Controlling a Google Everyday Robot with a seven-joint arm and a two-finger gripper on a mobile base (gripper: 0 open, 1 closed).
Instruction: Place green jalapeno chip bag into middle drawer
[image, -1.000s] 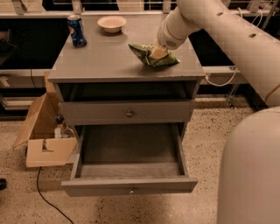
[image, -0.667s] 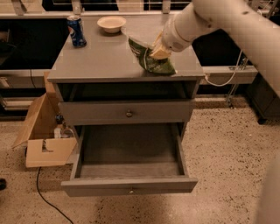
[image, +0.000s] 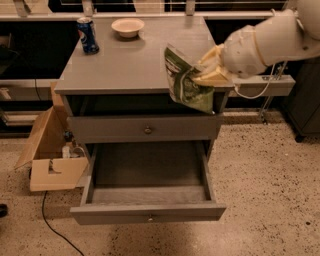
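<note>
The green jalapeno chip bag (image: 184, 81) hangs in the air at the front right corner of the grey cabinet top (image: 130, 62). My gripper (image: 209, 71) is shut on the bag's right edge, with its pale fingers (image: 212, 76) pinching it. The bag sits above and slightly right of the open middle drawer (image: 148, 172), which is pulled out below with a bare grey floor and a small knob on its front. The white arm comes in from the upper right.
A blue soda can (image: 88, 35) and a small white bowl (image: 127, 27) stand at the back of the cabinet top. A closed drawer front with a round knob (image: 147, 130) is above the open drawer. An open cardboard box (image: 50, 157) sits on the floor at left, with a black cable.
My gripper has lifted the chip bag off the cabinet top and carried it forward to the front right edge, over the open drawer side.
</note>
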